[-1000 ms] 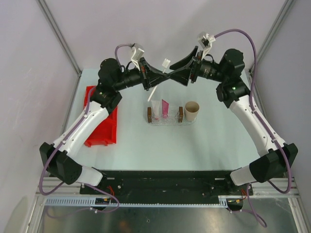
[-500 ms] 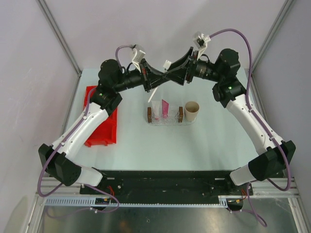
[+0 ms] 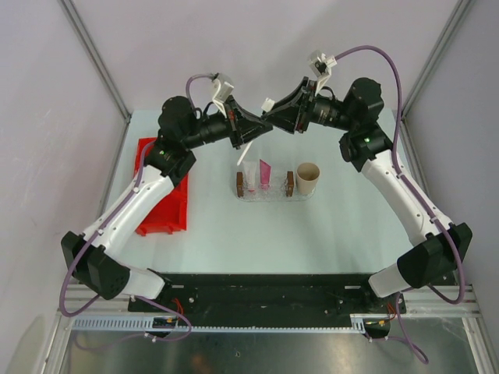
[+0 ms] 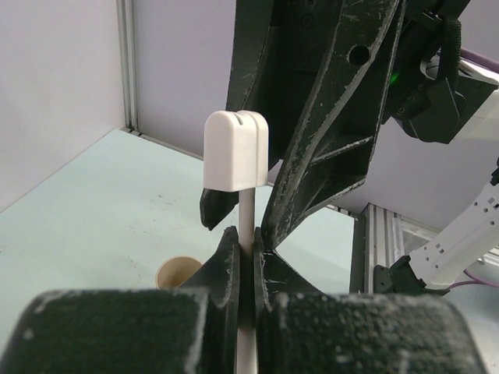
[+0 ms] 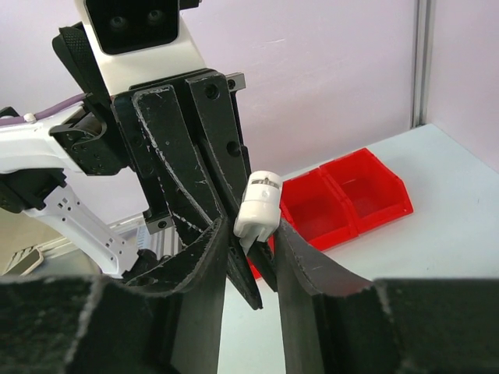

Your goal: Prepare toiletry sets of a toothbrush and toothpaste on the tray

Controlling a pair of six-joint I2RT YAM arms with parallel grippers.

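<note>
Overhead first. My left pincer [image 3: 253,127] is clamped tight on a thin white toothbrush [image 3: 245,149], held in the air at 12 o'clock of the shallow clear plastic tray [image 3: 265,197]. My right pincer [image 3: 270,117] meets it nose to nose at the brush's blocky white cap [image 3: 267,103]. On the tray lie a small white squeeze tube [image 3: 249,175] and a magenta-pink squeeze tube [image 3: 265,173]; no brush there yet. A tan paper cup [image 3: 307,178] stands at the tray's 3 o'clock, a red divided bin [image 3: 162,195] at its 9.

Left wrist. I pinch the stem high, with the cap at 12 o'clock above my tips. The right pincer's black fingers [image 4: 327,132] flank the stem: the 3 o'clock one looks almost on it, the 9 o'clock one apart. Risk: one finger lands first and levers the stem sideways out of my narrow hold.

Right wrist. My right jaws stand partly apart, the cap between their tips, nothing gripped. Risks:
- If they shut on the rounded cap rather than the stem, it may squirt free or pull off.
- If the left lets go before the right hold is firm, the brush drops, likely among the tubes or against the cup.
- Both sets of fingers are crowded together, so a small misalignment means they knock.
</note>
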